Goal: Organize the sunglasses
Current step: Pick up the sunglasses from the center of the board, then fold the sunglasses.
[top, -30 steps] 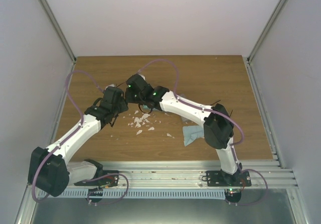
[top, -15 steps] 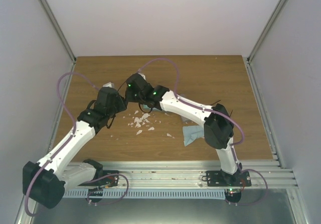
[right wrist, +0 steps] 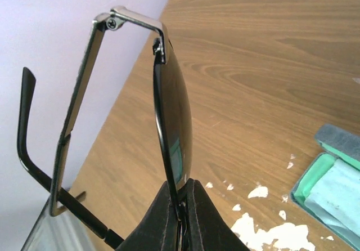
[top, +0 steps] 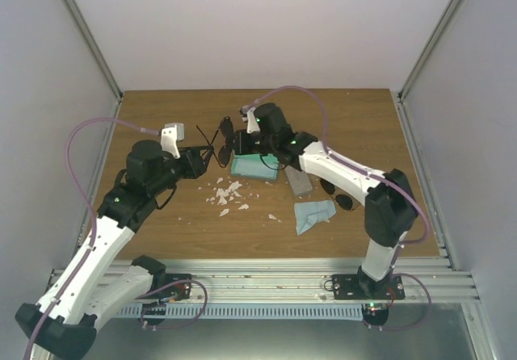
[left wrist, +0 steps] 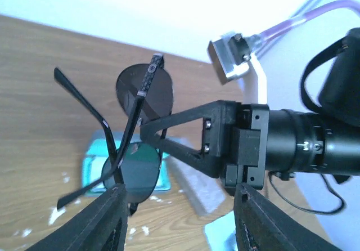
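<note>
Right gripper (right wrist: 181, 209): my jaws are pinched tight on the dark-lensed sunglasses (right wrist: 173, 116), at the bridge between the lenses. The pair hangs in the air with its temples unfolded, over the table (top: 363, 118), just left of the open green-lined case (top: 252, 165).

Left gripper (left wrist: 180, 197): jaws parted, nothing between them, close to the temples. Contact I cannot tell.

The second pair (top: 337, 195) lies on the wood beside the grey case (top: 298, 182).
</note>
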Controlling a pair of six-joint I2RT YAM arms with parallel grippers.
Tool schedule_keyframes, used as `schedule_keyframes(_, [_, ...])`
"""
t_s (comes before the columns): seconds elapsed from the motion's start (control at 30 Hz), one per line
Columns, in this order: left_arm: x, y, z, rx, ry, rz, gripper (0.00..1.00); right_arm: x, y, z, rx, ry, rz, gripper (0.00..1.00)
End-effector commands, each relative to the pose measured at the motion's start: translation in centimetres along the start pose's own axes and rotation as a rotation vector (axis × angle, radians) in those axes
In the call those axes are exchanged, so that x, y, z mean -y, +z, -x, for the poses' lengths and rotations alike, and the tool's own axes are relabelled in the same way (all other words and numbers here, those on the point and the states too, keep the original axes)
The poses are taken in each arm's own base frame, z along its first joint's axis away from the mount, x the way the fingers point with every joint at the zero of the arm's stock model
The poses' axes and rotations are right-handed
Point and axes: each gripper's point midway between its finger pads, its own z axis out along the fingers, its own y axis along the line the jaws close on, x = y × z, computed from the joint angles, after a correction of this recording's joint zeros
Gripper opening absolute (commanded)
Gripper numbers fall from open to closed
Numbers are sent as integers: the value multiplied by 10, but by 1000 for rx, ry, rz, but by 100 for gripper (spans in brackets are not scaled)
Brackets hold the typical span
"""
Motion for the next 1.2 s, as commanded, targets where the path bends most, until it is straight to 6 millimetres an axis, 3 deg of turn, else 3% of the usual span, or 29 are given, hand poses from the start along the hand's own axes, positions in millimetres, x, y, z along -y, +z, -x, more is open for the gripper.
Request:
schedule_keyframes(0.0, [50, -19, 25, 72, 89, -228, 51, -52, -51, 13, 35, -172, 269, 0])
schedule_keyframes(0.17, [78, -18, 22, 23, 112, -380, 42, -58, -80, 4, -5, -142, 424, 1])
schedule_keyframes(0.4, [67, -8, 27, 24, 76, -312, 41, -66, -92, -13, -52, -153, 501, 1])
schedule_keyframes(0.63, [68, 7, 21, -42, 48, -323, 29, -73, -101, -19, -74, -191, 546, 0])
schedule_keyframes(0.77, [59, 12, 19, -58, 36, -272, 42, -70, -100, -17, -62, -191, 516, 1])
schedule_keyframes(0.9, [40, 14, 21, -54, 24, -161, 42, -69, -100, -18, -62, -199, 516, 0])
schedule_keyframes(1.07, [54, 15, 21, -78, 58, -233, 51, -68, -99, -21, -72, -194, 517, 1])
schedule_keyframes(1.17, [48, 8, 35, -23, 65, -172, 51, -67, -99, -20, -64, -183, 505, 0])
